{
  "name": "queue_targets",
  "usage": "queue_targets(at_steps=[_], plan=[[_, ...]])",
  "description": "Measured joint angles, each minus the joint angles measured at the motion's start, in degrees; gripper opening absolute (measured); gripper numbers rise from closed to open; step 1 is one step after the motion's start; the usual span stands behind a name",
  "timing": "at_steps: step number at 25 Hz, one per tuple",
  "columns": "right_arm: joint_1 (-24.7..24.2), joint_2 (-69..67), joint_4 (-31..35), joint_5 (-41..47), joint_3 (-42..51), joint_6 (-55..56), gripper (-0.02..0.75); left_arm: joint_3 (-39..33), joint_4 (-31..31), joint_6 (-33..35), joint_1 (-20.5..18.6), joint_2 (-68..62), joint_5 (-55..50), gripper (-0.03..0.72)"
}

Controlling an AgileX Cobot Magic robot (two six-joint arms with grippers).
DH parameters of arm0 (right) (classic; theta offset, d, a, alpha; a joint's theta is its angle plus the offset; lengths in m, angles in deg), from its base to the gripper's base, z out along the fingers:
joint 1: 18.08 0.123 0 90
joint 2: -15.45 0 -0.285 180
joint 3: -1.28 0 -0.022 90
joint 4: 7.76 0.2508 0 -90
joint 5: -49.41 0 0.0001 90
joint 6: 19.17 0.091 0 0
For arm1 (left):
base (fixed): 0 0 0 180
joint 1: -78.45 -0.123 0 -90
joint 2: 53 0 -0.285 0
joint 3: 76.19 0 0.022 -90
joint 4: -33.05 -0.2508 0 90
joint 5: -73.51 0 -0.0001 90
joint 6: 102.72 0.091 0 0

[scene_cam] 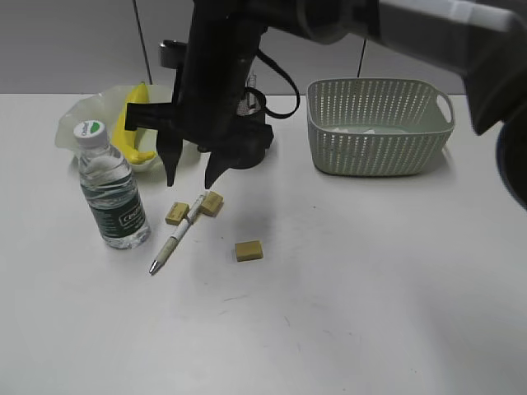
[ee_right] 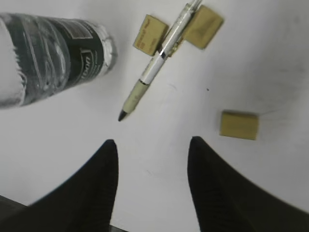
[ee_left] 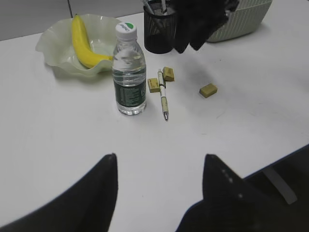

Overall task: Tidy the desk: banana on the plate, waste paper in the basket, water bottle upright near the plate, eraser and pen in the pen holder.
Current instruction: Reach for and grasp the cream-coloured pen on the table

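Right wrist view: pen point(ee_right: 157, 65) lies just beyond the right claw point(ee_right: 152, 181), fingers apart.

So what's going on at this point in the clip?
A two-arm robot is tidying a desk. The banana already lies in the plate, and the water bottle stands upright beside it. The right gripper hangs open and empty above the pen, which lies on the desk between two erasers, with a third eraser apart. The left gripper is open too, holding nothing. The basket sits at the back right.
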Motion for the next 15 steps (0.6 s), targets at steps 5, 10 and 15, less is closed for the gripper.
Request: queue_targets(at_steps=[5, 10, 15], plan=[[0.0, -5.06, 1.23, 0.05, -2.75, 8.1, 0.381, 0.0, 0.0, 0.0, 0.0, 0.0, 0.0, 0.42], [0.0, -8.23, 1.23, 0.05, -2.98, 13.32, 0.381, 0.0, 0.0, 0.0, 0.0, 0.54, 0.0, 0.42], [0.11, -11.45, 2.29, 0.17, -5.81, 16.35, 0.381, 0.0, 0.0, 0.0, 0.0, 0.86, 0.01, 0.42]])
